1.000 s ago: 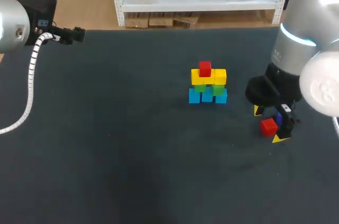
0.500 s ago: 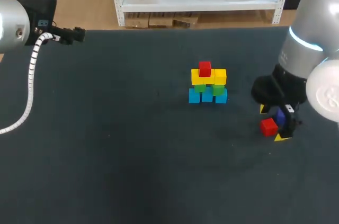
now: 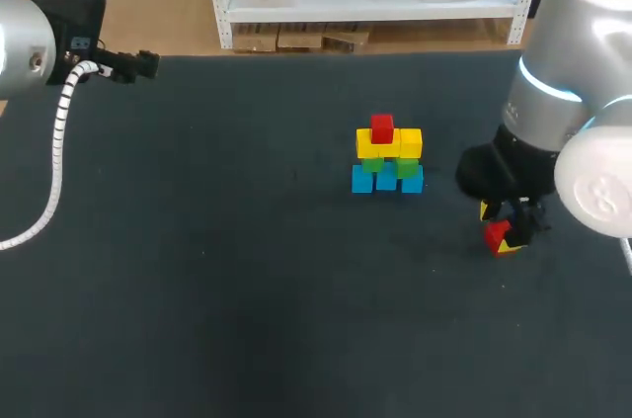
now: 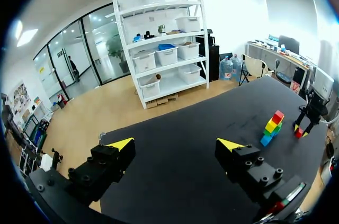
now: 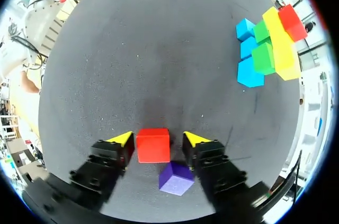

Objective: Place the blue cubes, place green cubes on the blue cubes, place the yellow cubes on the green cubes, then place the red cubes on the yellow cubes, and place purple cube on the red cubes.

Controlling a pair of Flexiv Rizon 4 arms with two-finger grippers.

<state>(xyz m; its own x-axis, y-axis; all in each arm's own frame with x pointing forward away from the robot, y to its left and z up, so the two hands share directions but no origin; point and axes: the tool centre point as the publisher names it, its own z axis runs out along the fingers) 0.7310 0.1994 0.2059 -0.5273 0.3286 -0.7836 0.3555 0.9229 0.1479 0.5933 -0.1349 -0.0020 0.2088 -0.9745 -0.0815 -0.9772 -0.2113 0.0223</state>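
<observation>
On the dark table [image 3: 247, 290], right of the part-built stack of coloured cubes [image 3: 387, 156], the right gripper [image 5: 158, 140] straddles the loose red cube [image 5: 153, 145], fingers narrowly apart with one pad just clear; the left gripper [image 4: 175, 144] hangs wide open, far off. Closing squarely on opposite faces and lifting straight should spare the small purple cube [image 5: 176, 178] just beside it. The red cube lies flat, its faces parallel to the fingers, and shows no long axis.

place: robotics lab | evidence: left arm [image 3: 22, 54], right arm [image 3: 573, 92], black table [image 3: 247, 299]
</observation>
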